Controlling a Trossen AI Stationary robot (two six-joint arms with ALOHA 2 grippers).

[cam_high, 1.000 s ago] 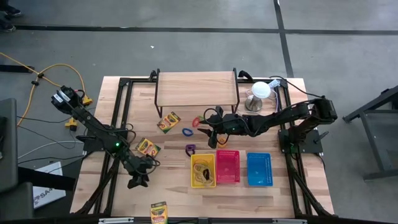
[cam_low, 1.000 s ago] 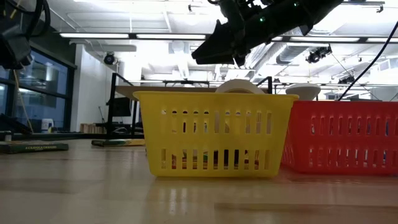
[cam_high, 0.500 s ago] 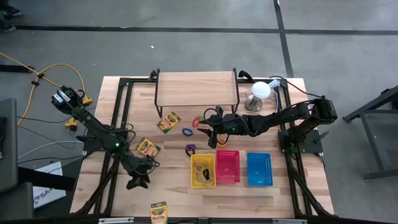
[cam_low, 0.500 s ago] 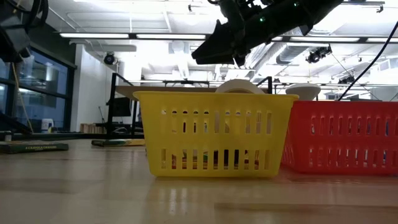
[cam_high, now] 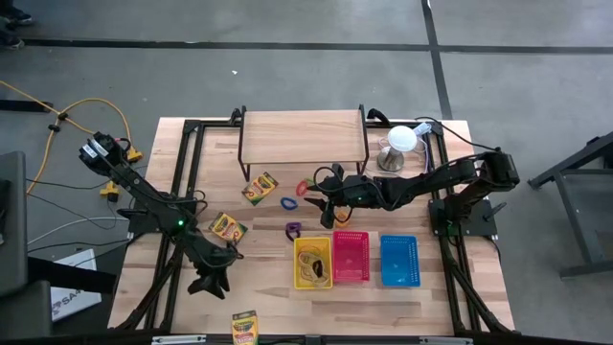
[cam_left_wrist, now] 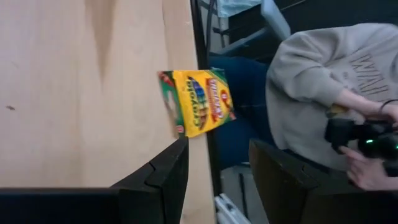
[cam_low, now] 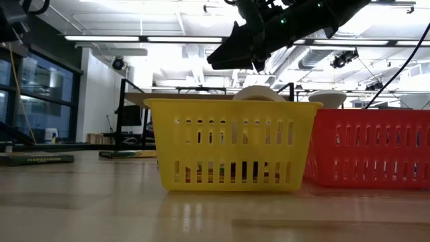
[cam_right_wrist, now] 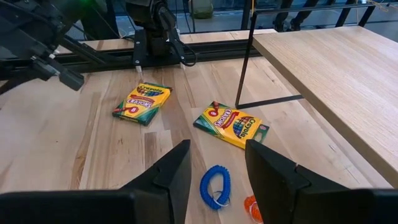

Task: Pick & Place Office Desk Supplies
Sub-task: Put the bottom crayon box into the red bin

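Three yellow-and-green crayon boxes lie flat on the table: one [cam_high: 260,188] by the shelf, one [cam_high: 227,227] left of centre, one [cam_high: 245,327] at the near edge. A blue coiled ring [cam_high: 289,202], a red ring [cam_high: 305,187] and a purple clip [cam_high: 293,230] lie near the middle. My left gripper [cam_high: 211,281] hovers open at the near left, pointing at the near-edge crayon box [cam_left_wrist: 198,102]. Above the middle of the table my right gripper [cam_high: 322,198] is open, with the blue ring [cam_right_wrist: 216,186] below and ahead of its fingers.
Yellow [cam_high: 313,263], red [cam_high: 351,257] and blue [cam_high: 399,261] baskets stand in a row at the near middle; the yellow one holds small items. A wooden shelf [cam_high: 303,137] and a white dome [cam_high: 402,144] stand at the back. A seated person [cam_left_wrist: 323,81] is beyond the near edge.
My left gripper has risen a little and tipped its fingers upward, staying open. My right arm and the supplies have kept still.
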